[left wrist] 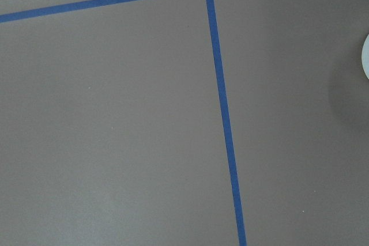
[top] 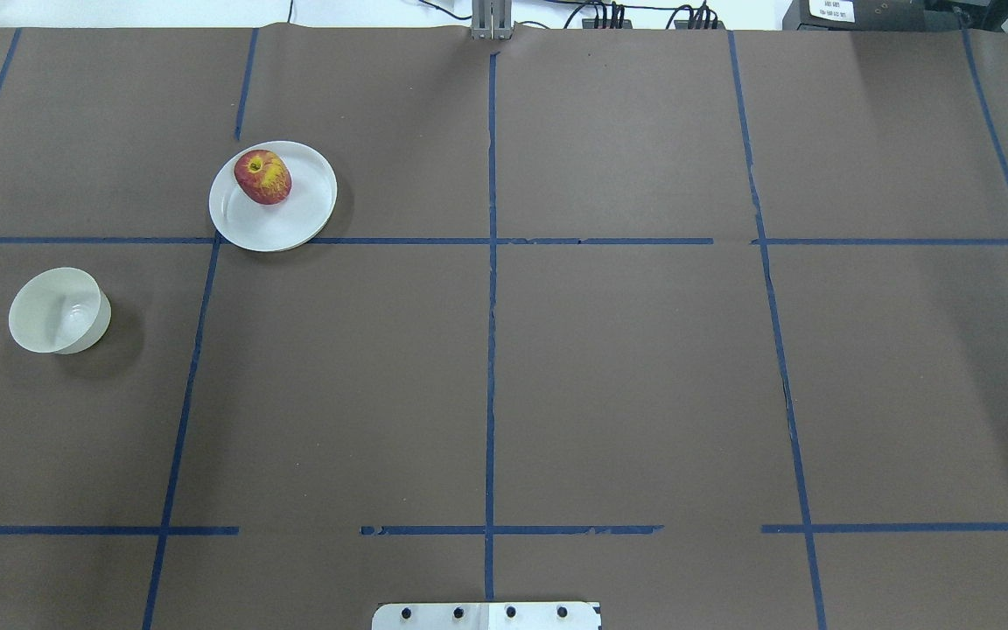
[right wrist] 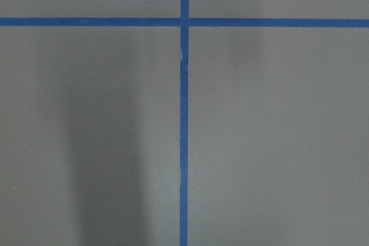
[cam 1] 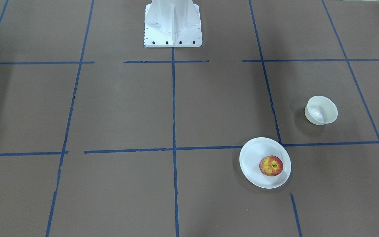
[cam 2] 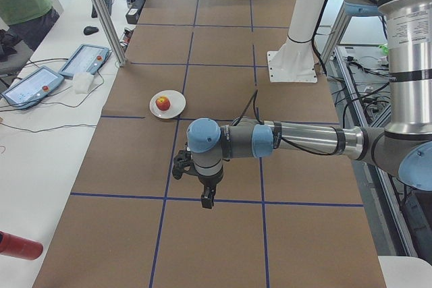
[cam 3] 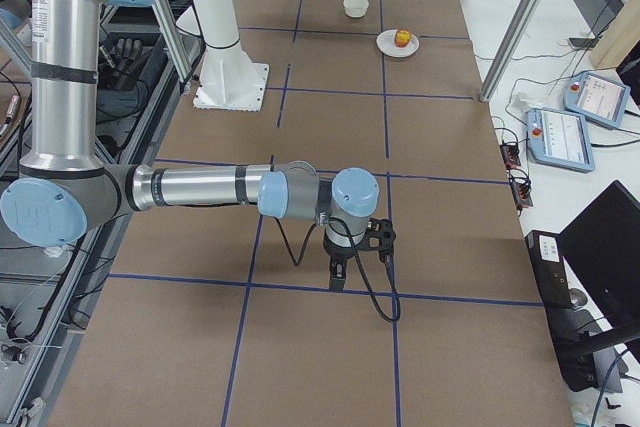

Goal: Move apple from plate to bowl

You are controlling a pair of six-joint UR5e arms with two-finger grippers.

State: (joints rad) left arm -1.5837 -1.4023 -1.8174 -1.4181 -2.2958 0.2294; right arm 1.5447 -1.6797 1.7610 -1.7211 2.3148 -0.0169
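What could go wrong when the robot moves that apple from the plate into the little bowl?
The apple is round and sits off-centre, near the rim of the plate; a glancing grip might roll it onto the table. The bowl looks only somewhat wider than the apple, so a slightly misaligned release could catch its rim and tip it.

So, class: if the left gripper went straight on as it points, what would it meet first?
The left gripper points straight down, so likely the table, near a blue tape line.
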